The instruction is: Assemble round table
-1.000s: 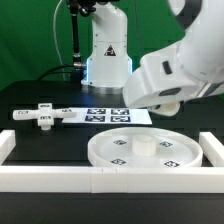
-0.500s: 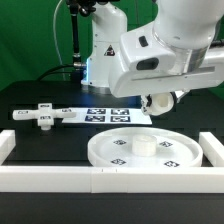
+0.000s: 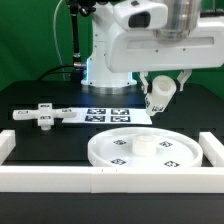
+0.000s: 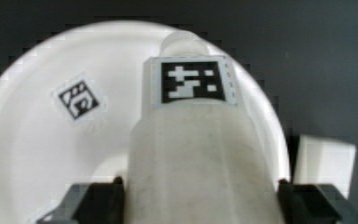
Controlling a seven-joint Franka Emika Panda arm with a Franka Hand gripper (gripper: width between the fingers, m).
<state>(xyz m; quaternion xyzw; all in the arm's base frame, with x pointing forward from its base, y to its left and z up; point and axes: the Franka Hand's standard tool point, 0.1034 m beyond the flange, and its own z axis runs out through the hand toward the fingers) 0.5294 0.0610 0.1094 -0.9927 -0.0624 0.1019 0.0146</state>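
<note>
The large rimmed round disc (image 3: 140, 150) lies flat near the front rail, with a small raised hub (image 3: 143, 146) at its centre. My gripper (image 3: 162, 90) is shut on the short cylindrical leg (image 3: 157, 99) and holds it tilted in the air above the disc's far right edge. In the wrist view the leg (image 4: 194, 140) runs out from between my gripper's (image 4: 197, 205) dark fingers (image 4: 91, 203), a square tag on its side, with the disc (image 4: 60, 110) beneath it. The cross-shaped base (image 3: 42, 116) lies on the table at the exterior view's left.
The marker board (image 3: 112, 114) lies flat behind the disc. The long white border rail (image 3: 100, 178) runs along the front, with raised ends at both sides (image 3: 212, 148). The arm's base (image 3: 105, 55) stands at the back centre.
The arm has swung up and towards the exterior view's left, so the wrist now stands more upright. The held leg now shows clear of the arm above the disc's far right edge.
</note>
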